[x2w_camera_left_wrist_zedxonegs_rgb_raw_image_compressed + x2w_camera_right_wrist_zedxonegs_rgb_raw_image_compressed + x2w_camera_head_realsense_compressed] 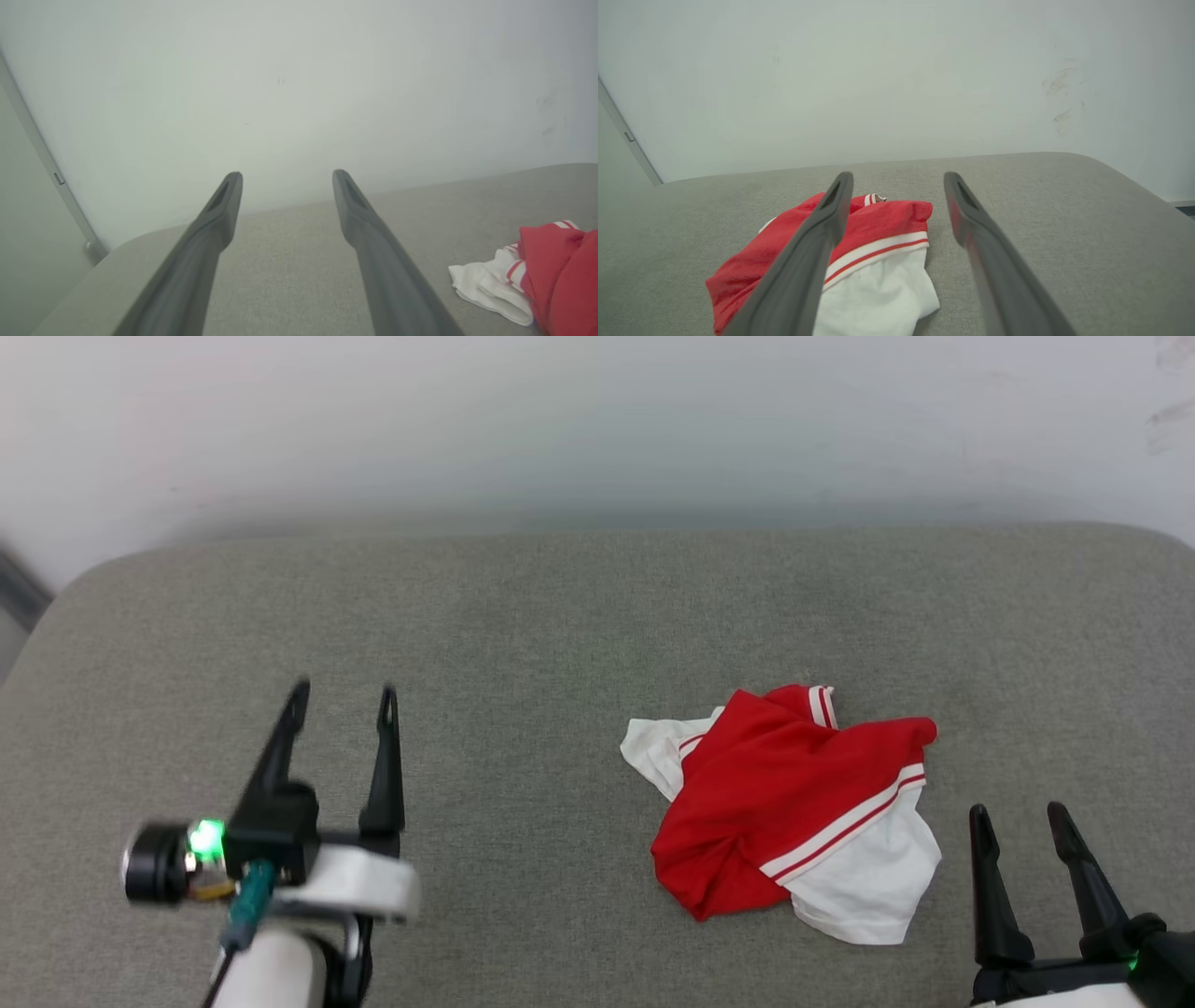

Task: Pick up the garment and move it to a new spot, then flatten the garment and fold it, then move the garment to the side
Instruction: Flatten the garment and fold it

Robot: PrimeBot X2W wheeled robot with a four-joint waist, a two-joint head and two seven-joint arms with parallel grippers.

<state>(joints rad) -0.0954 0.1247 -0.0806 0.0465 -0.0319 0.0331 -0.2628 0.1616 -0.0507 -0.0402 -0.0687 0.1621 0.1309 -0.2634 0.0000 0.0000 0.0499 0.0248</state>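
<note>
The left tool [344, 691] is seen with its two long, dark, tapered fingers spread wide, held over bare bench [560, 616]. A green light is lit on its wrist housing. The right tool [1018, 810] is likewise spread, set near the right edge of the garment [775, 793] but apart from it.

The garment is crumpled in a heap on the bench, right of centre. It is made of red cloth with white sleeve panels and striped red-and-white trim. The bench is covered in a grey woven fabric, and its corners are rounded.

In the right wrist view the garment is partly crossed by one finger, and dark scuffs are noted on the pale wall [1064, 88]. In the left wrist view the garment's white sleeve is seen at lower right, and a grey strip at the wall's left.
</note>
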